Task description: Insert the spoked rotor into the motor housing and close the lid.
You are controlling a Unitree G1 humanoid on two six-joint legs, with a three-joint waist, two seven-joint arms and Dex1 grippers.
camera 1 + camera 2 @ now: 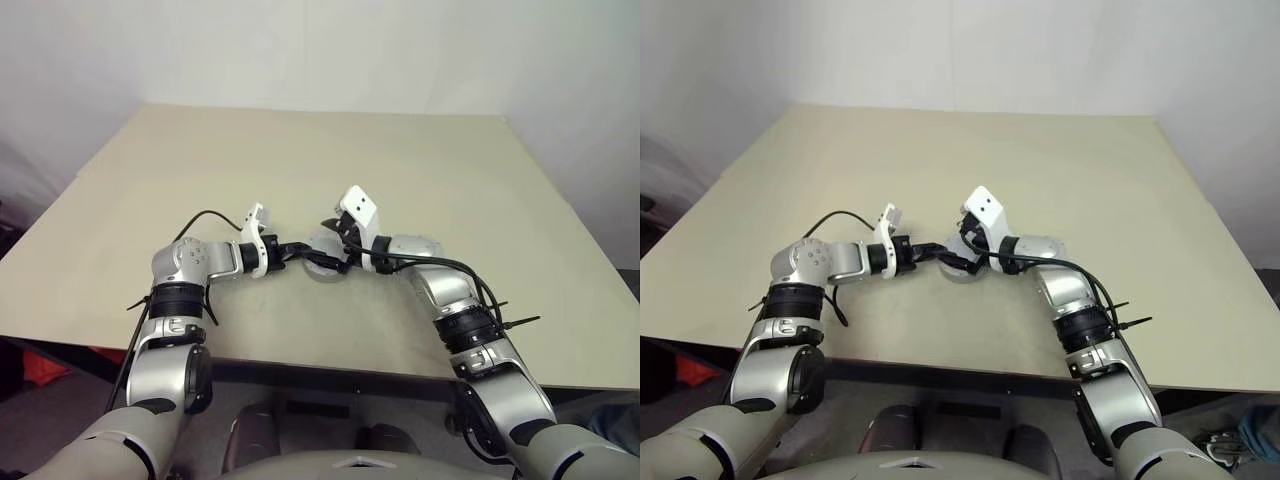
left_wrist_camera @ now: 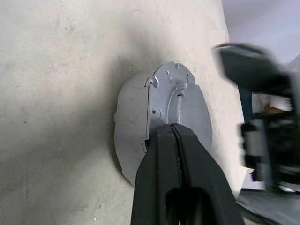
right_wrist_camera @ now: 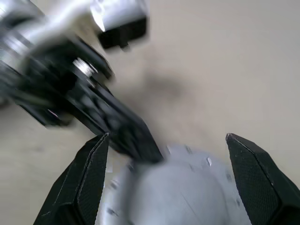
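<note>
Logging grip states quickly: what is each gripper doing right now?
Left gripper: shut, fingers pressed together on the edge of the round silver metal motor assembly.
Right gripper: open, fingers spread wide over the assembly, holding nothing.

I see the motor housing (image 2: 161, 124) as a short, round, pale silver disc with its lid on: the top face is flat metal with small holes near the rim and a raised rib running across it. A stepped, notched edge shows along one side of its rim. It lies flat on the beige bench (image 1: 300, 160), near the front edge and roughly midway across. The left gripper (image 2: 174, 133) has its black jaws pressed together on the disc's rim, and the right gripper (image 3: 166, 145) hangs just above it with jaws spread wide, not touching it.
</note>
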